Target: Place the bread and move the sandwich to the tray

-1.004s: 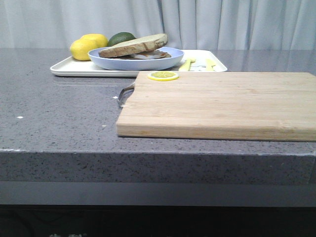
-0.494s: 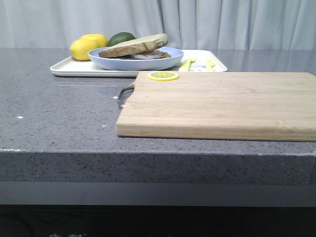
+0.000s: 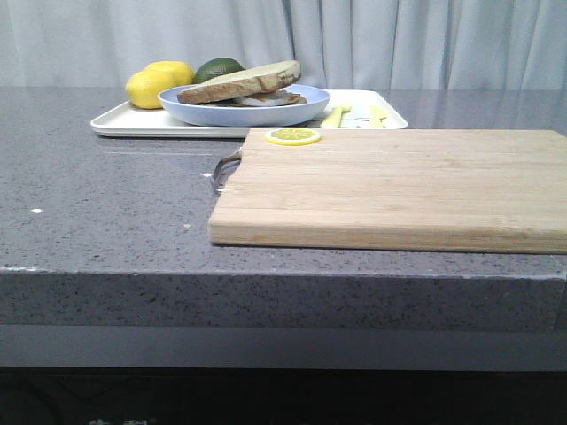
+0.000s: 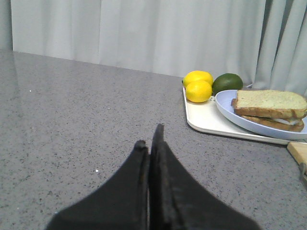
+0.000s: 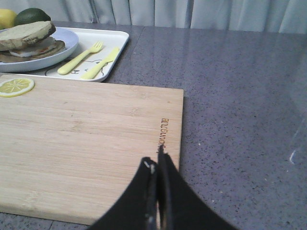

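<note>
The sandwich lies on a round pale-blue plate that stands on the white tray at the back left. A thick slice of bread with a brown crust is its top layer. The plate and sandwich also show in the right wrist view. My left gripper is shut and empty over bare counter, well short of the tray. My right gripper is shut and empty over the near right corner of the wooden cutting board. Neither gripper shows in the front view.
A thin lemon slice lies on the cutting board's far left corner. Two lemons and an avocado sit at the tray's back left. A yellow fork and knife lie on the tray's right part. Curtains hang behind.
</note>
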Controlling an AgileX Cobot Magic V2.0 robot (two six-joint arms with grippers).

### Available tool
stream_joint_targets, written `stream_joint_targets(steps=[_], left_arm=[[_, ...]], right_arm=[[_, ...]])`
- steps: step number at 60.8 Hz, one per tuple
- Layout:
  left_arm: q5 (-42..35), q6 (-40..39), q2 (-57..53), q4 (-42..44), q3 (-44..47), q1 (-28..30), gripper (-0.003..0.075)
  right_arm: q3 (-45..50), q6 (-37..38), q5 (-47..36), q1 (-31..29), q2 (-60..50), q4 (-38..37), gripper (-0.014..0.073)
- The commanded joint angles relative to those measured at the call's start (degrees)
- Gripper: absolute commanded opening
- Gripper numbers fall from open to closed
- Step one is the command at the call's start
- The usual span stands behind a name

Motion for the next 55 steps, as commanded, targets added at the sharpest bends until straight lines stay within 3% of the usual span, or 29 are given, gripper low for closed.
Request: stream_joint_targets(steps=[1, 8, 28, 55], left_arm=[[-6.3, -2.0, -3.3, 0.8, 2.3, -0.4, -0.0019], [-6.3, -2.0, -7.9, 0.8, 7.0, -0.4, -0.0019], [-10.4, -2.0, -7.6, 0.8, 14.9, -0.4, -0.0019], [-9.3, -2.0, -7.6, 0.5, 15.0, -0.4, -0.0019]], right_arm=[[-1.7, -0.4, -5.2, 0.1, 0.4, 0.2, -0.0085], [-1.7, -0.4, -5.2, 0.1, 0.4, 0.2, -0.0085], [-1.7, -0.4, -5.2, 0.1, 0.4, 0.2, -0.0085], [-1.7, -0.4, -5.2, 0.1, 0.4, 0.2, -0.0085]])
